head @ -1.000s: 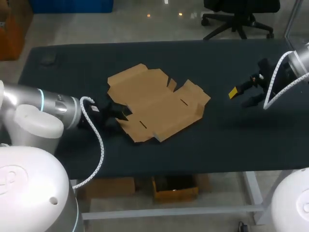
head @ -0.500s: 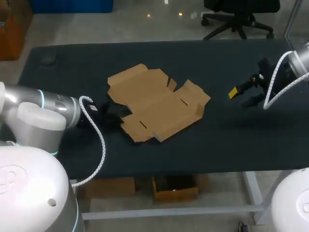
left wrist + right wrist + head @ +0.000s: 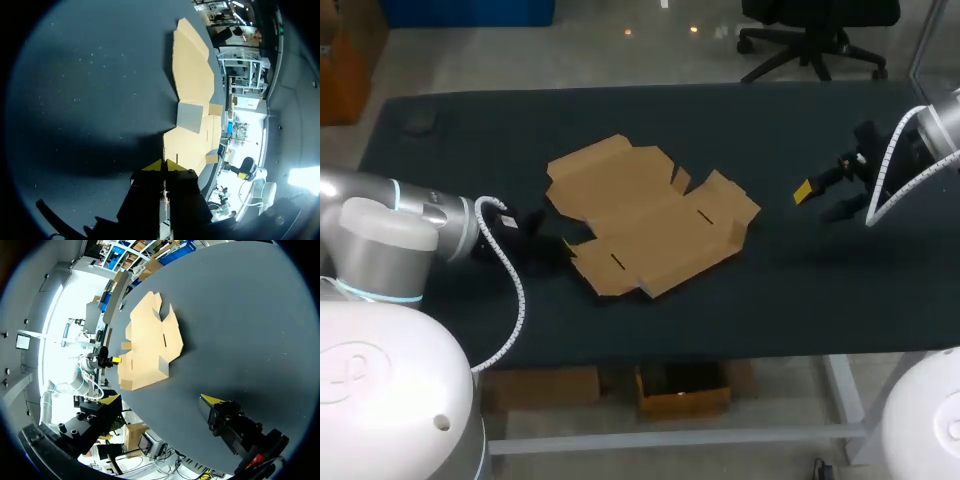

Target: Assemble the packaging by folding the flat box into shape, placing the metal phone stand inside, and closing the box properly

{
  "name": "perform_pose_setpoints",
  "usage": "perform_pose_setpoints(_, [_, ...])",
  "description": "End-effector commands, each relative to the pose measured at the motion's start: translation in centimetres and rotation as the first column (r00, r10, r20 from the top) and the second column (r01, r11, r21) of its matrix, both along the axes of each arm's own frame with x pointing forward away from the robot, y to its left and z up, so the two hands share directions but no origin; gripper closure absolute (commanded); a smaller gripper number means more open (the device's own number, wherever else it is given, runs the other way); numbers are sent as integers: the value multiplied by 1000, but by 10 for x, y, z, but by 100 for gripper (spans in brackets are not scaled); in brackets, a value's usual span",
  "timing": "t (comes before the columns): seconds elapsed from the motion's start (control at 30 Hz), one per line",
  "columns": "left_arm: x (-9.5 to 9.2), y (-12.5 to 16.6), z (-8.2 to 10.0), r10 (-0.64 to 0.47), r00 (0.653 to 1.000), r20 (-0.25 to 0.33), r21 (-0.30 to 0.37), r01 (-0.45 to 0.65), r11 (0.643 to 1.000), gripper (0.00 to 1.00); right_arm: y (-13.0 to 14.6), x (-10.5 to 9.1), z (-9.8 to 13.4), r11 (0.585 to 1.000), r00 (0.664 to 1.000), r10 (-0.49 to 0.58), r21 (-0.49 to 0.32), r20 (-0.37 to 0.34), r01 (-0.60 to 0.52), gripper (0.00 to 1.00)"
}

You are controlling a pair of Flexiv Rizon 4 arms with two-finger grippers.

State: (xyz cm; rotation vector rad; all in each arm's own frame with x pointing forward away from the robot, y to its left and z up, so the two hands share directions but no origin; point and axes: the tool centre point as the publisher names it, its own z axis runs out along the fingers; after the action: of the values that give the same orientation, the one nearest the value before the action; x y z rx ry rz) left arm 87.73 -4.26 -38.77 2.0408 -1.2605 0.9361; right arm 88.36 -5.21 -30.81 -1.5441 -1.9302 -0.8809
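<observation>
On the dark table (image 3: 800, 290) the flat box (image 3: 650, 215) lies unfolded, mid-surface. Your L gripper (image 3: 163, 165) sits at the box's near-left edge, tips closed together; can't tell if card's pinched. R gripper (image 3: 162, 400) hangs well right of the box, jaws wide apart, holding nothing.

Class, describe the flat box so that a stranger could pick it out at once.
Look at the dark table. Near its middle lies the flat box. It is the only tan cardboard sheet there, unfolded, with flaps and slots cut into it.
</observation>
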Motion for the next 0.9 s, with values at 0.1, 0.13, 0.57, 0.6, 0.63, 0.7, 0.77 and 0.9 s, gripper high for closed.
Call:
perform_pose_setpoints(0.1, [-1,4,9,-78,997,-28,5,78,997,100,0,0,0,1000,1000,1,1,-1,-1,0])
perform_pose_setpoints(0.13, [-2,4,9,-85,996,-27,6,85,996,100,0,0,0,1000,1000,1,1,-1,-1,0])
perform_pose_setpoints(0.57, [-11,-6,17,-199,980,1,84,198,977,100,0,0,0,1000,1000,1,1,-1,-1,0])
perform_pose_setpoints(0.6, [-11,-6,17,-201,980,1,86,200,976,100,0,0,0,1000,1000,1,1,-1,-1,0])
perform_pose_setpoints(0.63, [-11,-6,17,-204,979,-1,89,203,975,100,0,0,0,1000,1000,1,1,-1,-1,0])
perform_pose_setpoints(0.7, [-10,-8,16,-210,978,-2,94,209,973,100,0,0,0,1000,1000,1,1,-1,-1,0])
perform_pose_setpoints(0.77, [-8,-8,14,-212,977,-8,106,212,971,100,0,0,0,1000,1000,1,1,-1,-1,0])
perform_pose_setpoints(0.9, [-2,-8,10,-200,980,-21,125,201,972,99,0,0,0,1000,1000,1,1,-1,-1,0])
